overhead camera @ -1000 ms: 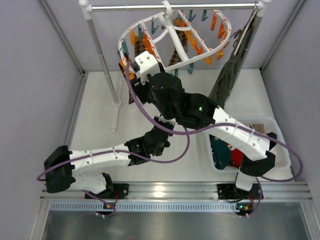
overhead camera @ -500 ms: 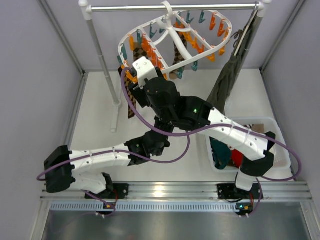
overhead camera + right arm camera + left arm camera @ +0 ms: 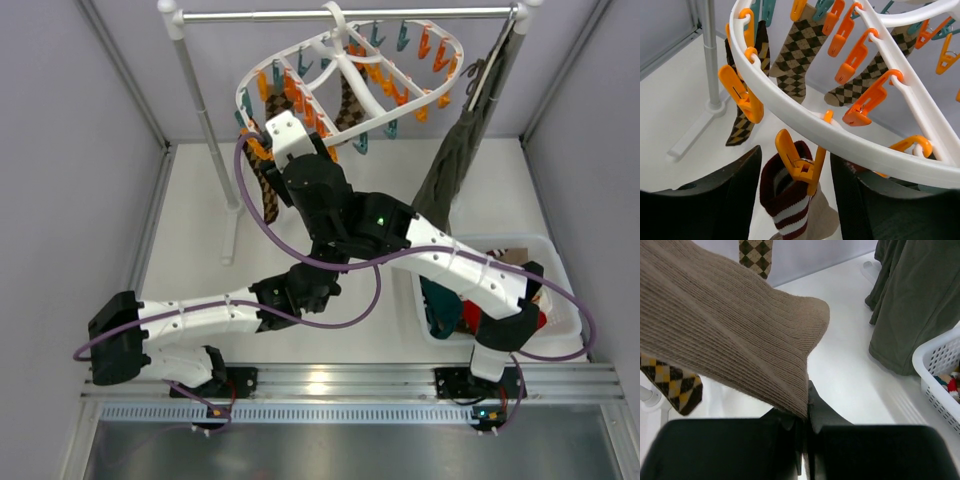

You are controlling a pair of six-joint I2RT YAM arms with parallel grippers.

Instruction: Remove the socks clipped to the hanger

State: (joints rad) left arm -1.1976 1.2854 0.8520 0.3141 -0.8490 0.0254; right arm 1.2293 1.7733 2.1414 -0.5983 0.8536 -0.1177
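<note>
Freeing the brown sock (image 3: 725, 335) comes down to the orange clip (image 3: 797, 162) biting its striped cuff (image 3: 785, 210) on the near rim of the white hanger (image 3: 805, 120). The right gripper (image 3: 795, 187) straddles that clip with its jaws apart, one finger on each side and nothing gripped. The left gripper (image 3: 802, 440), well above the table (image 3: 855, 370), is clamped tight on the ribbed body of a brown sock, most likely the same one. To do this well, the right fingers should close on the clip's upper handles, not on the cuff, and squeeze squarely so the hanger does not swing. The left should then draw the sock straight down with a light pull. Argyle socks (image 3: 800, 50) hang clipped further round the hanger.
</note>
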